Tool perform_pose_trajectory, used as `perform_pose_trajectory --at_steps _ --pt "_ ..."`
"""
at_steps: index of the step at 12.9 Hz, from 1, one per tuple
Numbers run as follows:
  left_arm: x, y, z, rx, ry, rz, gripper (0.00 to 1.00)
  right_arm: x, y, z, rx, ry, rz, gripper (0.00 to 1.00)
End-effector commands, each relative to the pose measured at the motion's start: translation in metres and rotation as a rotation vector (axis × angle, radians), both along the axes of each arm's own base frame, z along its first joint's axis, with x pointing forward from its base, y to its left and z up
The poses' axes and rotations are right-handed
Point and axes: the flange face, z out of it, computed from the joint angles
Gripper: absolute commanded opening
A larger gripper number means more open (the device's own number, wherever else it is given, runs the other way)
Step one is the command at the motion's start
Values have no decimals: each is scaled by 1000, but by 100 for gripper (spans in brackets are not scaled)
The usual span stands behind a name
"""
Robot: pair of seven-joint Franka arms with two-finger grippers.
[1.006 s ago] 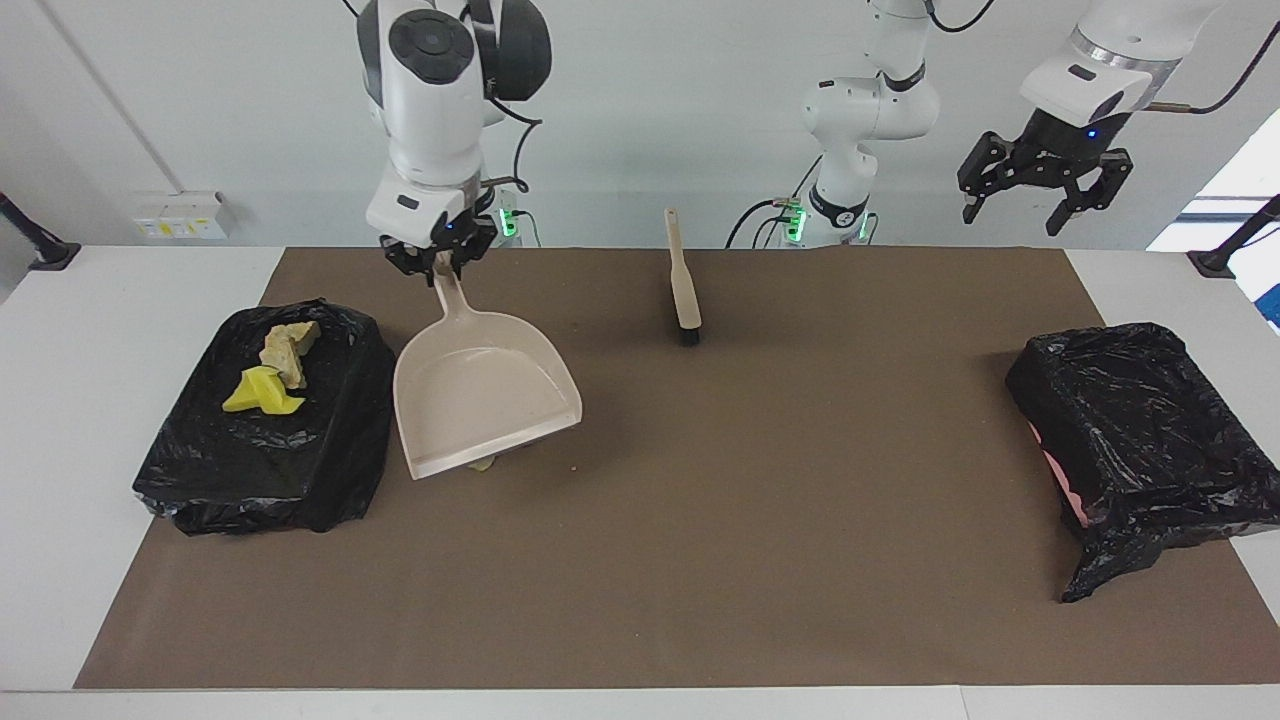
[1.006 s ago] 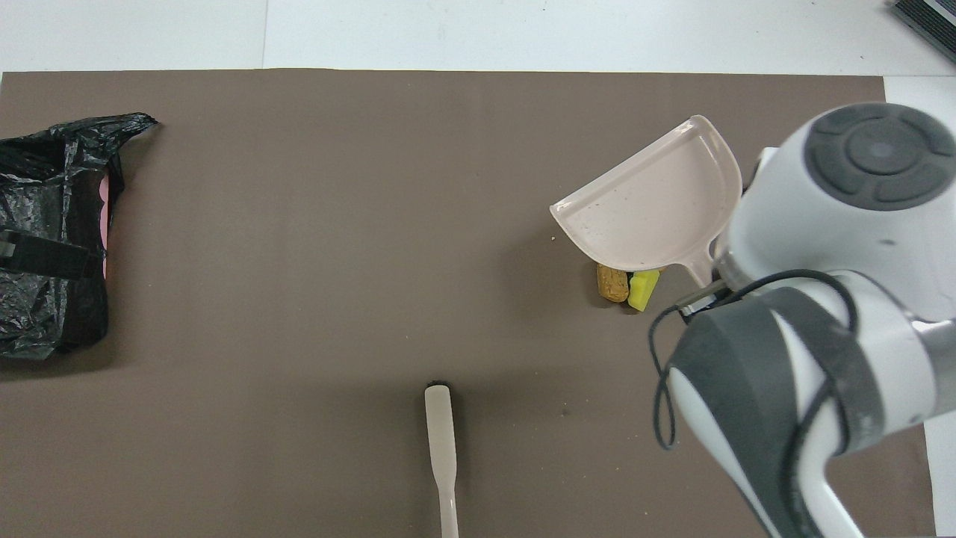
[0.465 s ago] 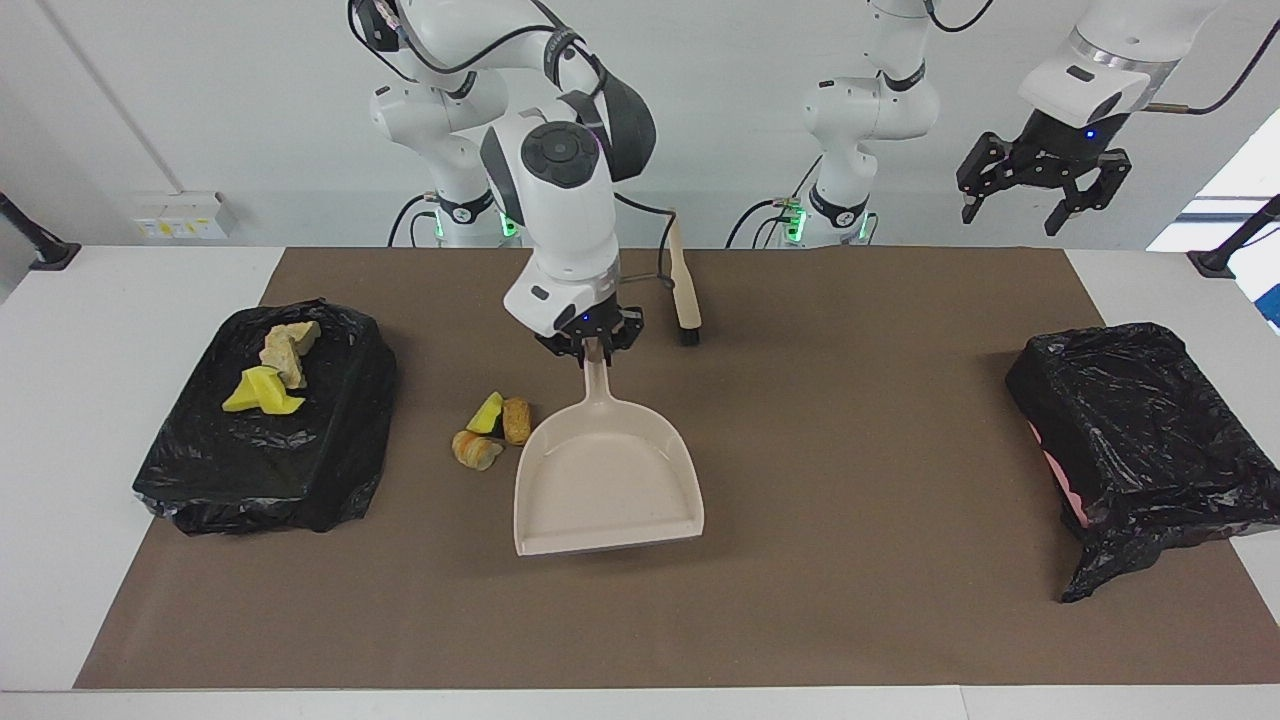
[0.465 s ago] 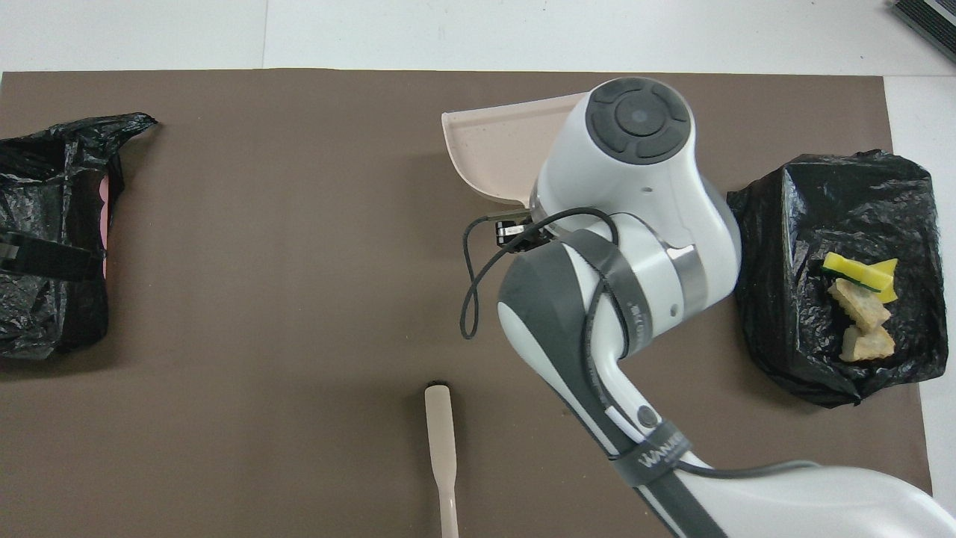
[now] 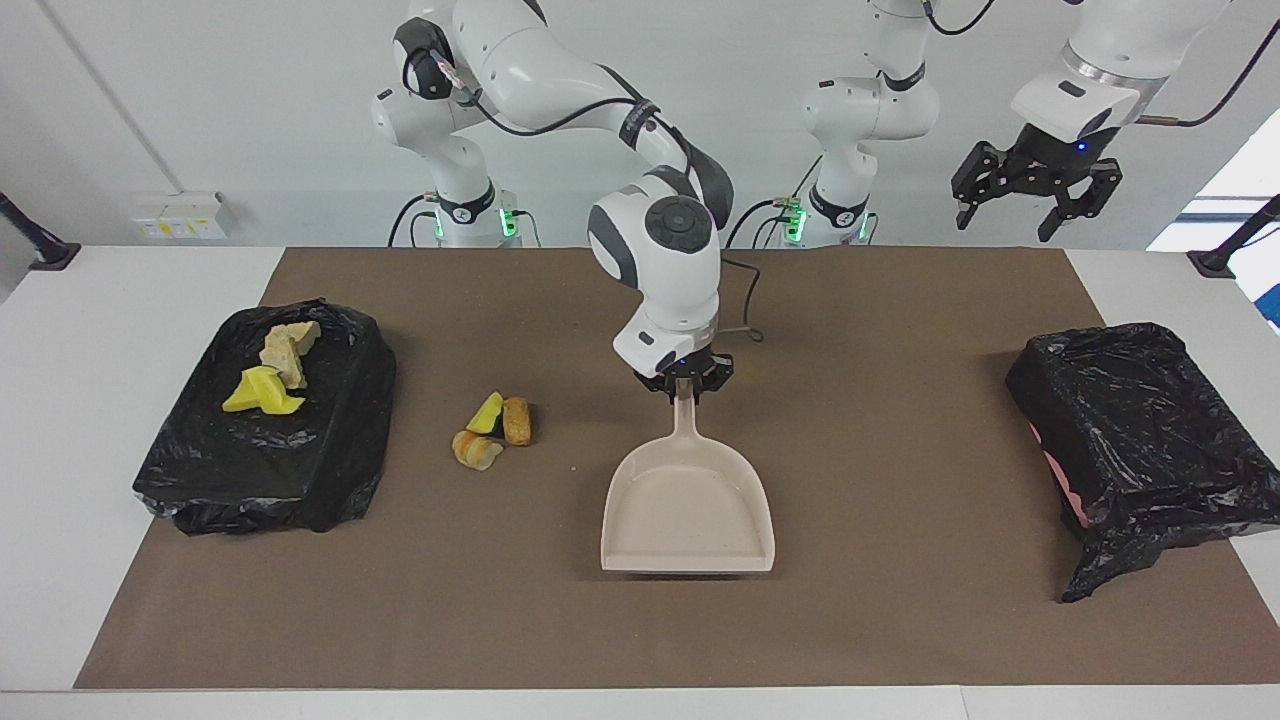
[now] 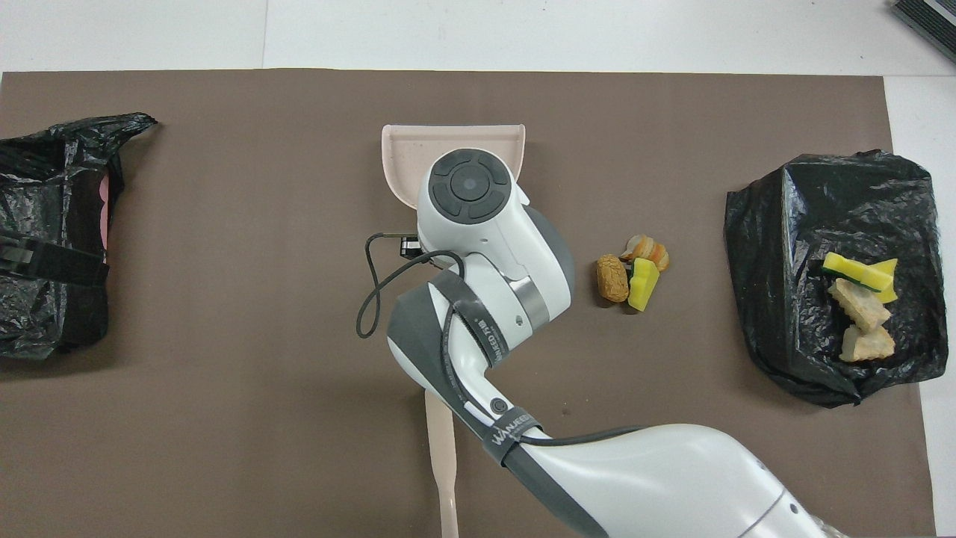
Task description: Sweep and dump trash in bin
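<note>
Since half a second ago the right gripper (image 5: 684, 386) has carried the beige plastic dustpan (image 5: 687, 512) toward the middle of the brown paper mat (image 5: 880, 620), away from the loose scraps it was just beside. The gripper's fingers are clamped on the tip of the dustpan's handle, and the pan hangs below it with its flat open lip pointing away from the robots, low over the mat; whether the lip touches the mat cannot be told. In the overhead view the right arm's wrist covers most of the pan, so only its lip end (image 6: 452, 138) shows.

Beside the pan, toward the right arm's end of the table, three small sponge-like scraps of trash (image 5: 492, 430) lie together on the mat: one yellow-and-green, one tan, one orange-streaked. At that end stands the black-bag-lined bin (image 5: 330, 470), with more yellow and tan scraps (image 5: 272, 372) lying on top of it.

The beige hand brush (image 6: 442, 456) lies on the mat nearer to the robots than the pan, partly hidden under the right arm.

A second black-bag-lined bin (image 5: 1140, 440) sits at the left arm's end of the table. The left gripper (image 5: 1028, 200) waits raised over that end, its fingers spread apart and holding nothing.
</note>
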Motion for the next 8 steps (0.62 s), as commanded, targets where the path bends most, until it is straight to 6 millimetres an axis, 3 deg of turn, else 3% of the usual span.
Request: perform_pose_trajectory --at_steps 1,3,5,6,7,8 --pt "-6 0 -5 4 -12 -10 100 17 1 -11 26 -17 -31 0" --pt "-2 -3 -9 3 -26 -16 100 10 15 -28 21 -23 -2 0" --pt "4 -6 -14 1 -39 -16 100 8 15 -29 15 -13 3 0" --pt "6 -7 -15 0 -45 -16 100 7 15 -25 13 -10 4 18" --pt "6 -7 -14 0 -47 -16 100 5 17 -20 10 -21 20 88" --pt "6 -7 -14 -1 -50 -16 100 2 20 -14 6 -33 54 100"
